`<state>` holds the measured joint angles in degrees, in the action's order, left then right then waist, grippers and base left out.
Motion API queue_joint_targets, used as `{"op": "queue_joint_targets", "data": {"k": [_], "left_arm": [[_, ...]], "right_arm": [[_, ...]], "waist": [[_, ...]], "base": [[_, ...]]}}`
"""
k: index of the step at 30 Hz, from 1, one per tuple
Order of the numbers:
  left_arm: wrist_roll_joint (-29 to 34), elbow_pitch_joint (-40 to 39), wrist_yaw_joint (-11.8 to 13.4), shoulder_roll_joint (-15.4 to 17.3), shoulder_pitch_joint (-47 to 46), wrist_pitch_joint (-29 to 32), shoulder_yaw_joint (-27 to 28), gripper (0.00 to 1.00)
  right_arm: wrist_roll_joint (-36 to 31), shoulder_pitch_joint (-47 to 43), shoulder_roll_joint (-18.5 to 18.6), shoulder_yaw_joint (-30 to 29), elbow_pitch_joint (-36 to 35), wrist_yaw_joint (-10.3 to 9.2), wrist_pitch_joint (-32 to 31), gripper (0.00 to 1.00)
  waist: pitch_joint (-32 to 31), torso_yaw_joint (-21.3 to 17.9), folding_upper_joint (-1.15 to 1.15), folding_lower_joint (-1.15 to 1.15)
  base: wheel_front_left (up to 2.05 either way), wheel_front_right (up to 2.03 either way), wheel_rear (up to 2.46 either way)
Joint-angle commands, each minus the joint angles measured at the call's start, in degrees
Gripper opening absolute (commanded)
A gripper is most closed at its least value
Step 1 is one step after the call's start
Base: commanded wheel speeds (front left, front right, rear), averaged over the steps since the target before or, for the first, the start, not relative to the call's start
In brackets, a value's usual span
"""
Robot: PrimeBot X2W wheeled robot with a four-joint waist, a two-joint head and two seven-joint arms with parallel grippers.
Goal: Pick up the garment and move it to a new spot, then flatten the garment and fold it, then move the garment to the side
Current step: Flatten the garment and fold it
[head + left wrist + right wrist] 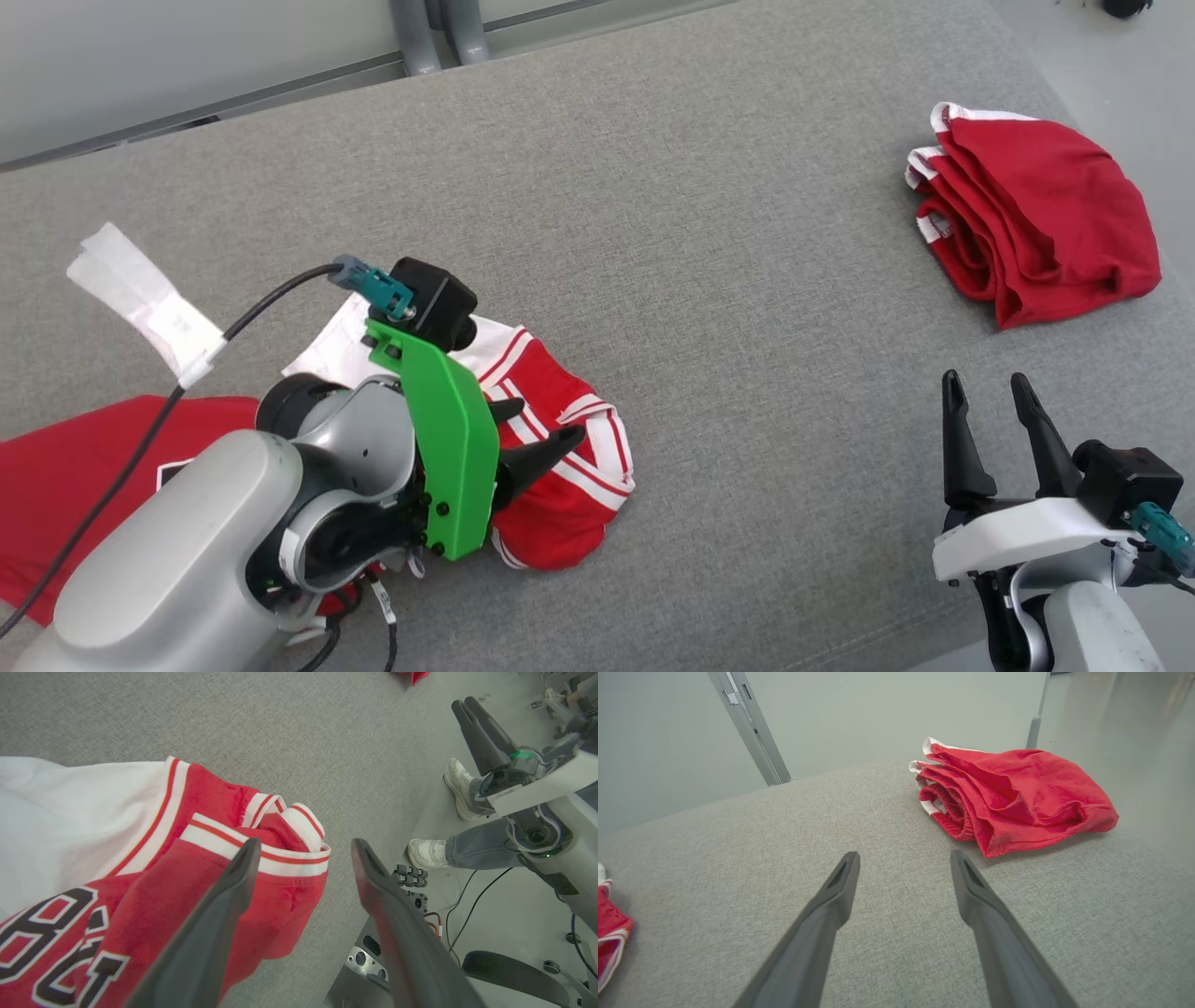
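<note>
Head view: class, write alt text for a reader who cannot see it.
The left gripper hangs open over a crumpled red jersey on a grey surface. The right gripper is open at lower right, a folded red garment beyond it.

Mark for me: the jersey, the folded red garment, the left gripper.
jersey (560, 518): head view, on the red fabric of its bunched near fold.
folded red garment (1046, 215): head view, middle of its top red layer.
left gripper (306, 843): left wrist view, midway between its open fingertips.
</note>
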<state>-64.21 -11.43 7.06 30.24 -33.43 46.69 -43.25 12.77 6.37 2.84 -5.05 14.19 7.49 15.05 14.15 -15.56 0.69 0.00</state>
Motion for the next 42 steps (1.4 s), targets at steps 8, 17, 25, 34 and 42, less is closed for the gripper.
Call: {"op": "queue_joint_targets", "data": {"k": [8,17,25,34,42], "left_arm": [[6.9,8.6,-0.3,1.1,-6.5,2.2,-3.1,1.00],[7.4,12.7,-1.5,1.7,-5.6,3.1,-4.5,1.00],[6.2,11.3,-3.2,1.9,-4.8,1.1,-3.7,0.00],[1.7,-0.9,-3.5,5.0,-3.0,-3.5,3.0,0.00],[-2.6,-17.1,-0.4,12.2,1.5,-6.8,11.9,0.00]], "right_arm": [[2.8,0.3,0.1,1.4,0.7,0.00,0.2,1.00],[3.6,-0.4,0.1,1.0,1.0,0.00,0.2,1.00],[3.4,-0.2,0.1,0.5,1.1,0.00,0.2,1.00],[1.9,-1.9,0.1,-0.6,1.1,0.00,0.2,1.00],[-0.2,-4.0,0.1,-1.9,1.0,0.00,0.2,1.00]], "waist": [[1.5,-3.3,-0.69,0.00],[1.5,-4.2,-0.69,0.00],[0.8,-3.1,-0.69,0.00],[-1.6,-1.0,-0.69,0.00],[-4.5,1.7,-0.69,0.00]], "base": [[0.00,0.00,0.00],[0.00,0.00,0.00],[0.00,0.00,0.00],[0.00,0.00,0.00],[0.00,0.00,0.00]]}}
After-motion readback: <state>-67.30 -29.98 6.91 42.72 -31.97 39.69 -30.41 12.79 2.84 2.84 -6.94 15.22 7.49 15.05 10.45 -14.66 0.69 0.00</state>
